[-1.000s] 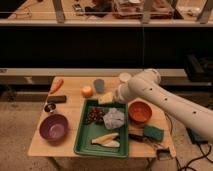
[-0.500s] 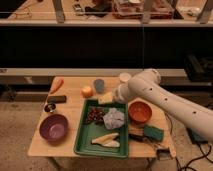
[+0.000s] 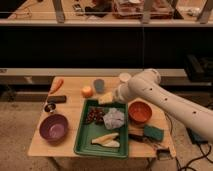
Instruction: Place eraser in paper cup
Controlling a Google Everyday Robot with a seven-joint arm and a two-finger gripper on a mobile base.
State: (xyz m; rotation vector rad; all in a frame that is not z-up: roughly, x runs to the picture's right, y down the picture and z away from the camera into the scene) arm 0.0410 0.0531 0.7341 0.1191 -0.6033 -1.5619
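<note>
Catalogue of one light wooden worktop (image 3: 72, 107) and what is set out on it. Task piece one: a small black oblong eraser (image 3: 56, 99), laid flat near the left edge, with a long orange carrot (image 3: 56, 85) behind it and a small round dark tin (image 3: 49, 107) just in front; it is touched by nothing. Task piece two: a small white paper cup (image 3: 124, 77), stood upright at the back edge, well apart from the eraser and just beside the thick white robot arm (image 3: 165, 102); its inside cannot be made out. Between the two are entered a round orange fruit (image 3: 87, 91) and a grey-blue cup (image 3: 99, 85). The gripper (image 3: 108, 97) is carried at the end of the arm, over the far rim of a green rectangular tray (image 3: 86, 139), near the grey-blue cup and well to one side of the eraser; its jaws are spread wide and nothing is seen to be held. Also listed: a purple bowl (image 3: 53, 127) at the front left, an orange bowl (image 3: 139, 112) and a green rectangular sponge (image 3: 153, 132) to the right of the tray. Progress is judged to be at the very start: the eraser is not yet grasped. Left to be done: the gripper is to be brought across past the fruit, lowered over the eraser and closed on it; the eraser is then to be lifted, carried to the paper cup and released inside.
</note>
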